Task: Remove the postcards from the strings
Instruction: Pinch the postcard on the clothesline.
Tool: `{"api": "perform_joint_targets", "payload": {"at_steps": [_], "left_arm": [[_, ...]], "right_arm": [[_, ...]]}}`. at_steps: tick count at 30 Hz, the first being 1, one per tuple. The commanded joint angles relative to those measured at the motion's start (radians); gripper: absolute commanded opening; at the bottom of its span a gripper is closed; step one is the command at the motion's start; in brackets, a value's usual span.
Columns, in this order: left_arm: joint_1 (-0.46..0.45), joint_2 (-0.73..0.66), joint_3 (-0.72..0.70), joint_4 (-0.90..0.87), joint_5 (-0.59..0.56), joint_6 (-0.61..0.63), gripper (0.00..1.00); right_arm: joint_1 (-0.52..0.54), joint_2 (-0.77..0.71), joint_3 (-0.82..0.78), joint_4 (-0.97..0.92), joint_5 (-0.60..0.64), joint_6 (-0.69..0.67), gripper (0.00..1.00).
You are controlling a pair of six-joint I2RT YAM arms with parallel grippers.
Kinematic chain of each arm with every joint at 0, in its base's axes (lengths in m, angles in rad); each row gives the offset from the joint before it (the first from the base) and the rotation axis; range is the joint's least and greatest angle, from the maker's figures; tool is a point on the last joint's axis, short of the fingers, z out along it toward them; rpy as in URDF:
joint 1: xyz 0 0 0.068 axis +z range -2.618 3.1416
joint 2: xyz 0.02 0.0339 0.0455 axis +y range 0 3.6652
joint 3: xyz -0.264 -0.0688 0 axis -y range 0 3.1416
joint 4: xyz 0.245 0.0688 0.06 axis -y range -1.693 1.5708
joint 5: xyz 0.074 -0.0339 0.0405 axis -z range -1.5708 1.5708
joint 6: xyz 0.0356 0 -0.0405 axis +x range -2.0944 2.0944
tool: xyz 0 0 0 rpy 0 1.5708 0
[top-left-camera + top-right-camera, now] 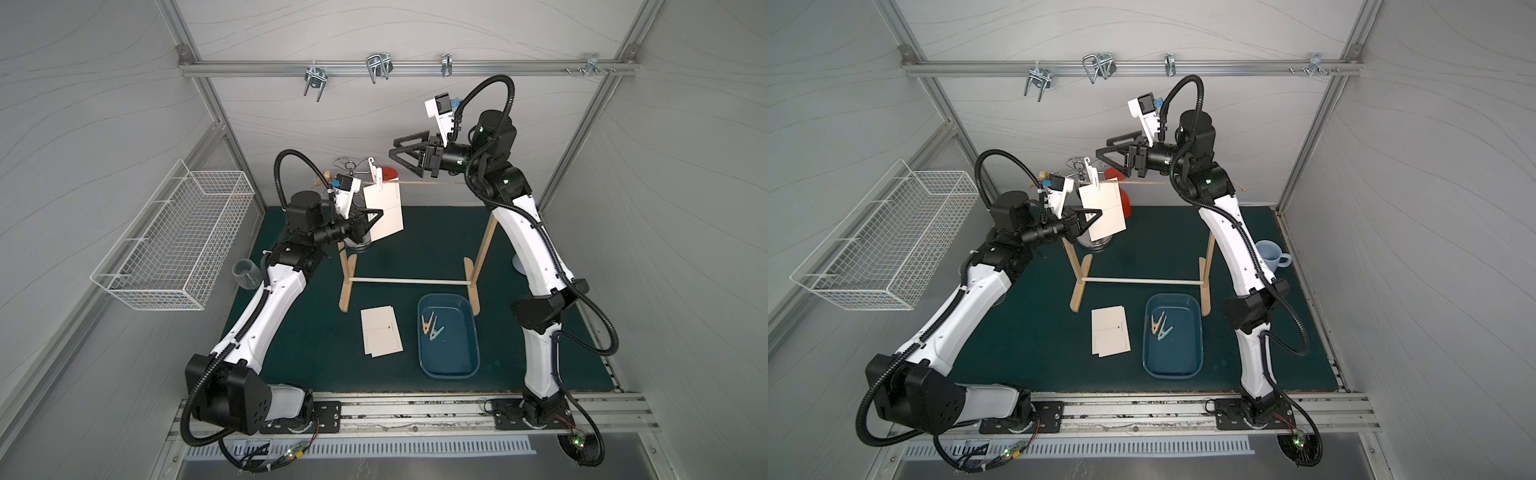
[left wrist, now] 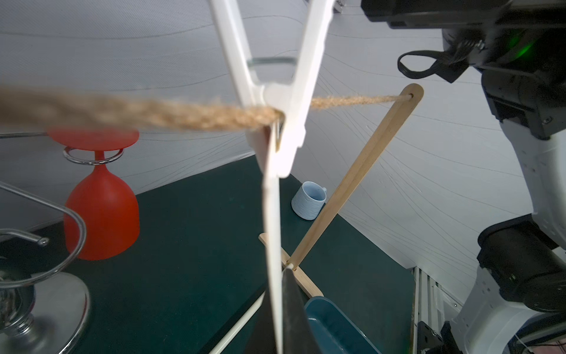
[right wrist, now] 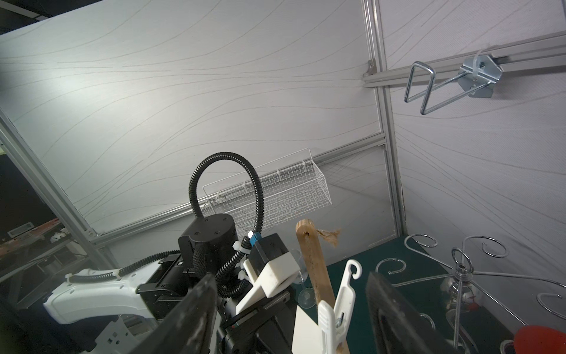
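One white postcard (image 1: 388,212) (image 1: 1106,212) hangs from the tan string (image 1: 432,183) (image 1: 1150,183) near its left end, pinned by a white clothespeg (image 1: 377,174) (image 1: 1091,172). My left gripper (image 1: 376,218) (image 1: 1098,214) is shut on that card's lower left edge. In the left wrist view the postcard (image 2: 272,230) is edge-on, running from the peg (image 2: 275,101) down between the shut fingers (image 2: 294,312). My right gripper (image 1: 393,148) (image 1: 1102,146) hangs open above the string, just right of the peg (image 3: 340,303), touching nothing. Two more postcards (image 1: 381,330) (image 1: 1109,330) lie stacked on the mat.
A blue tray (image 1: 449,374) with clothespegs (image 1: 430,326) sits right of the stacked cards. The wooden uprights (image 1: 484,249) and white dowel (image 1: 411,281) stand mid-mat. A red upturned goblet (image 2: 102,211), chrome wire stand (image 2: 46,300) and pale blue mug (image 1: 1268,253) stand behind. A wire basket (image 1: 174,237) hangs left.
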Motion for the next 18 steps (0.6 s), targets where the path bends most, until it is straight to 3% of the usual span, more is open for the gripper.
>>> {"api": "perform_joint_targets", "payload": {"at_steps": [1, 18], "left_arm": [[0.007, -0.005, -0.003, 0.06, 0.057, 0.003, 0.0], [0.01, -0.037, -0.039, 0.015, 0.062, 0.063, 0.0]], "right_arm": [[0.002, 0.041, 0.011, -0.04, -0.021, -0.024, 0.78], [0.053, 0.051, -0.027, -0.211, 0.003, -0.219, 0.78]]}}
